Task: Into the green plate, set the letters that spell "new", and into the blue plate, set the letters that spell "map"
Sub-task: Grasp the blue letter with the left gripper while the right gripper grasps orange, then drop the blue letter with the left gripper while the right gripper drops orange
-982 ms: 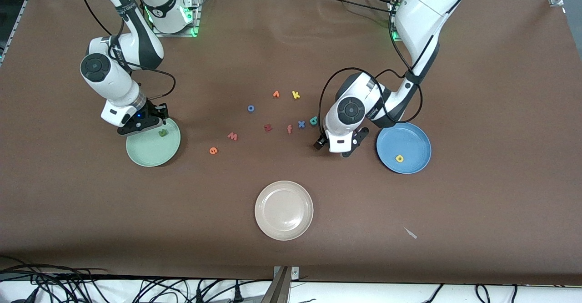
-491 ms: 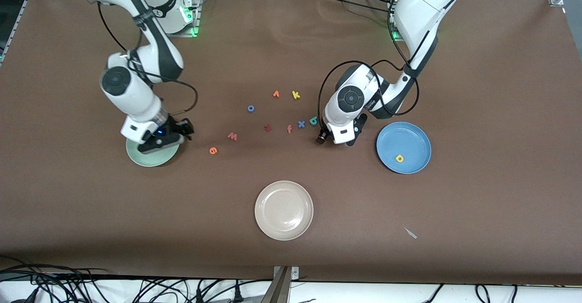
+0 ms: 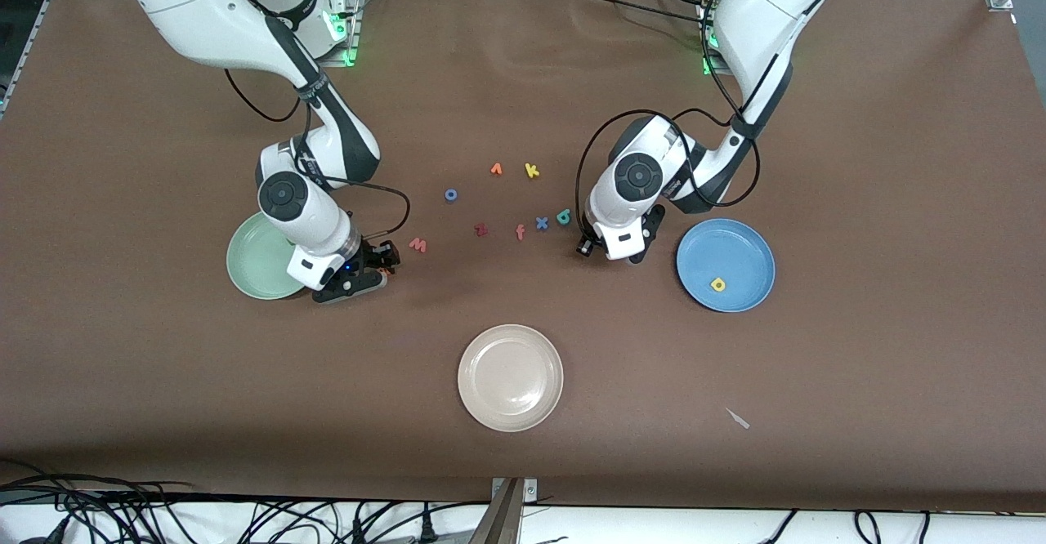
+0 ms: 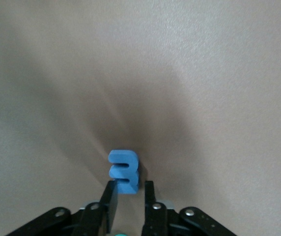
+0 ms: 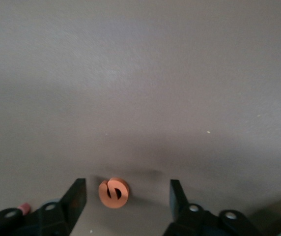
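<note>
Readable letters: orange e [image 5: 113, 192], pink w [image 3: 417, 244], blue m [image 4: 124, 171], yellow p [image 3: 717, 284] in blue plate [image 3: 748, 243]. Right end effector [image 5: 126, 199] spread wide, low around e beside green plate [image 3: 255, 260]. Left end effector [image 4: 126, 199] bent down, closing on m.

Only foam letters can be read. On the table [image 3: 858, 160]: pink w [image 3: 417, 244], red z [image 3: 481, 229], orange f [image 3: 520, 232], blue x [image 3: 541, 222], teal a [image 3: 563, 217], blue o [image 3: 450, 194], yellow k [image 3: 532, 171], orange e [image 5: 113, 192]. Yellow p [image 3: 717, 284] lies in the blue plate [image 3: 752, 250]. Blue m [image 4: 124, 171] sits between the left gripper [image 4: 126, 196] fingers.
</note>
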`<state>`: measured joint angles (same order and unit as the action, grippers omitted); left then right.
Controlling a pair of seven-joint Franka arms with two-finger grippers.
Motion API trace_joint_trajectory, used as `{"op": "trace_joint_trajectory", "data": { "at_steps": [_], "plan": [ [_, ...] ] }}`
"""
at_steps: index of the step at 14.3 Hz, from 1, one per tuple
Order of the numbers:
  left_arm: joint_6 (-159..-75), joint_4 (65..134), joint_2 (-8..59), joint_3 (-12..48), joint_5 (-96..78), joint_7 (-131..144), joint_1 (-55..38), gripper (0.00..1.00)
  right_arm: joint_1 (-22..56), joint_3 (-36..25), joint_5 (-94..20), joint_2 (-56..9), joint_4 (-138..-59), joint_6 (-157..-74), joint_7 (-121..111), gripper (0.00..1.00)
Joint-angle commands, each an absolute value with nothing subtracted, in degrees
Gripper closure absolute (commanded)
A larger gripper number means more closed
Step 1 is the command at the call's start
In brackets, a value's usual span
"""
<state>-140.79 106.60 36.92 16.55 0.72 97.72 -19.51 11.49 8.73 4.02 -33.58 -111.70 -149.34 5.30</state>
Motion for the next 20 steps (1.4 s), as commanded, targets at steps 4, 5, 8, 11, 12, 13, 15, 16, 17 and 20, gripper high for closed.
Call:
{"op": "trace_joint_trajectory", "data": {
  "at_steps": [4,5,8,11,12,13,15,16,17,20],
  "plan": [
    [-141.77,108.54,35.42,16.52,2.29,98.70,-19.34,0.50,13.79,8.70,3.25,-34.98,-111.44,-150.99,9.57,0.29],
    [-141.68,108.72,35.42,16.52,2.29,98.70,-19.34,0.47,13.89,8.70,3.25,-34.89,-112.05,-151.61,9.67,0.30],
    [-141.77,109.34,35.51,16.44,3.24,98.44,-19.43,0.50,13.89,8.70,3.86,-34.89,-113.38,-153.19,9.67,0.38],
    [-142.90,110.21,35.95,16.52,5.89,98.61,-19.34,0.76,13.80,8.61,4.04,-34.63,-113.73,-153.11,9.32,0.48],
    [-142.91,110.30,35.86,16.52,5.89,98.79,-19.34,0.93,13.80,8.61,4.04,-34.45,-113.73,-153.02,9.23,0.54],
    [-142.91,110.22,35.86,16.52,5.89,98.79,-19.34,1.00,13.80,8.61,4.04,-34.37,-113.73,-152.84,9.23,0.63],
    [-142.13,109.95,35.34,16.52,5.89,98.53,-19.16,1.00,13.80,8.61,4.04,-34.10,-113.73,-152.67,8.97,0.73],
    [-141.08,109.52,34.81,16.44,5.89,98.35,-18.90,1.00,13.80,8.61,4.04,-33.93,-113.73,-152.58,8.70,0.77],
    [-138.37,108.90,33.76,16.44,6.24,98.09,-18.11,1.00,13.80,8.53,4.04,-33.66,-113.73,-152.49,8.53,0.80],
    [-128.52,107.93,29.81,16.52,7.56,89.59,-15.48,1.00,13.10,8.35,4.13,-30.25,-113.73,-148.21,6.78,0.80]
  ]
}}
